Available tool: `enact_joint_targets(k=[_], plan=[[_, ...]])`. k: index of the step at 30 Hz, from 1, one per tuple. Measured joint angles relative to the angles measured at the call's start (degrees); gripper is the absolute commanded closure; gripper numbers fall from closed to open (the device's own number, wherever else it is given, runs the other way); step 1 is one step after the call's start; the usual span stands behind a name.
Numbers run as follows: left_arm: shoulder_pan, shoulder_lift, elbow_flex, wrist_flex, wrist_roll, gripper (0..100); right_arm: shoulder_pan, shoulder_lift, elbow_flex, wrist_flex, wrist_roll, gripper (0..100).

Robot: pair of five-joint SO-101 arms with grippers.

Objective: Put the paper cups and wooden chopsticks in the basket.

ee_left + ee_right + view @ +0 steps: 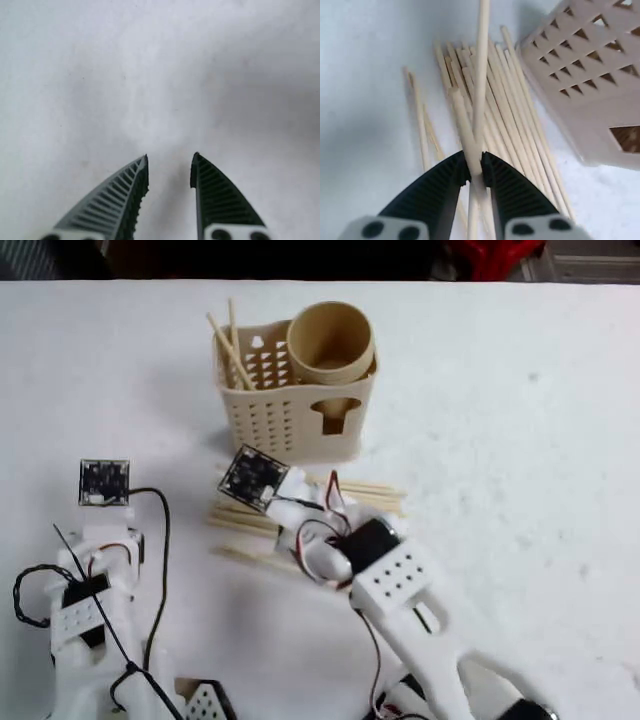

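Right fingers [445, 185] clamped on two crossed chopsticks [462, 120] over the pile [507, 115], 6 o'clock of the basket [300, 425]; cup [330, 340] already inside. Left fingers [120, 200] open over bare surface [100, 75]. Risk: crossed end-grip, so the sticks may pivot, slip or snag the rim.

Bare white tabletop [520, 440] takes the high view's right side and upper left — passable. At upper centre the cream perforated plastic basket [270, 425] blocks, a tan paper cup [330, 340] filling its right half; pale wooden chopsticks [385, 498] crowd just below it.
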Motion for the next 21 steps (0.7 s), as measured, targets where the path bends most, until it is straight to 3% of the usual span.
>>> enact_joint_targets(k=[11,21], plan=[[0.0,0.0,0.0,0.0,0.0,85,0.0,-6.9,-1.1,0.6,0.0,98.3],[0.0,0.0,0.0,0.0,0.0,85,0.0,-6.9,-20.0,11.0,0.0,98.3]])
